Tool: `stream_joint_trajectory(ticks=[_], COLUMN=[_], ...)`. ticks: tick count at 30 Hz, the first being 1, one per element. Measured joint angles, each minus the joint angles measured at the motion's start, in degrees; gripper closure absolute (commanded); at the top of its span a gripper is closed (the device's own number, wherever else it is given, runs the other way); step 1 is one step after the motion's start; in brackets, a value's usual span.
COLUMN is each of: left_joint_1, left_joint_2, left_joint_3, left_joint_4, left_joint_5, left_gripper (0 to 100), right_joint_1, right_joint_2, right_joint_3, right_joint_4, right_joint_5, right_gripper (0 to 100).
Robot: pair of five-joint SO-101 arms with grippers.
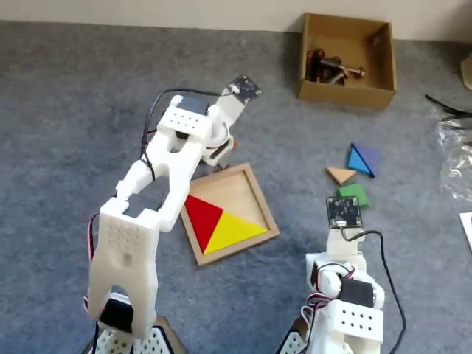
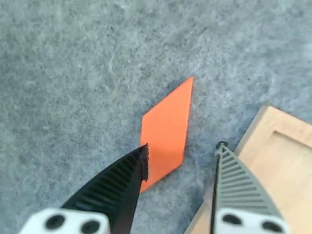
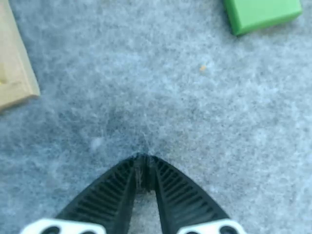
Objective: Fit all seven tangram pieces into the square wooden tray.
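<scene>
**Two pieces in the tray, five on the cloth**

Grey, felt-like cloth covers the worktop (image 1: 59, 110), and a pale strip of wall (image 1: 147, 9) runs along the top of the frame. At centre-left the left arm (image 1: 147, 199) stretches up the frame and hides the upper-left corner of the wooden tray (image 1: 247, 184). The tray holds a red triangle (image 1: 201, 214) and a yellow triangle (image 1: 232, 228), edge to edge. The left end effector (image 2: 183, 146) is spread over an orange parallelogram (image 2: 165, 131) that lies just beside the tray's rim. Right of the tray, a tan triangle (image 1: 341, 174), blue triangle (image 1: 359, 160), purple piece (image 1: 371, 156) and green square (image 1: 354, 193) sit close together. The right end effector (image 3: 144, 158), pressed together, rests between the tray and the green square. A cardboard box (image 1: 346, 92) stands at upper right.
</scene>
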Motion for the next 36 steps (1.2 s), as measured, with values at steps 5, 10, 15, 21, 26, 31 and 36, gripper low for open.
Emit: stream_joint_trajectory(ticks=[5,10,15,21,26,31,36], left_joint_1=[1.23,1.67,1.67,-0.44,-6.51,-10.02,-9.93], left_joint_2=[0.0,-0.26,-4.48,-9.23,-10.11,-5.63,-0.18], left_joint_3=[0.0,-1.49,-2.29,-2.29,-2.37,-3.16,-3.25], left_joint_4=[0.7,4.4,9.41,12.13,8.97,-0.44,-6.68], left_joint_5=[0.0,0.0,-0.09,-0.18,-0.18,-0.09,-0.18], left_gripper=[79,86,89,90,90,90,90], right_joint_1=[0.0,0.0,0.0,0.0,0.0,0.0,0.0], right_joint_2=[0.0,0.0,0.0,0.0,0.0,0.0,0.0], right_joint_3=[0.0,0.0,0.0,0.0,0.0,0.0,0.0], right_joint_4=[0.0,0.0,0.0,0.0,0.0,0.0,0.0], right_joint_5=[1.93,3.08,3.08,3.08,3.08,3.08,3.08], right_gripper=[98.7,98.7,98.7,98.7,98.7,98.7,98.7])
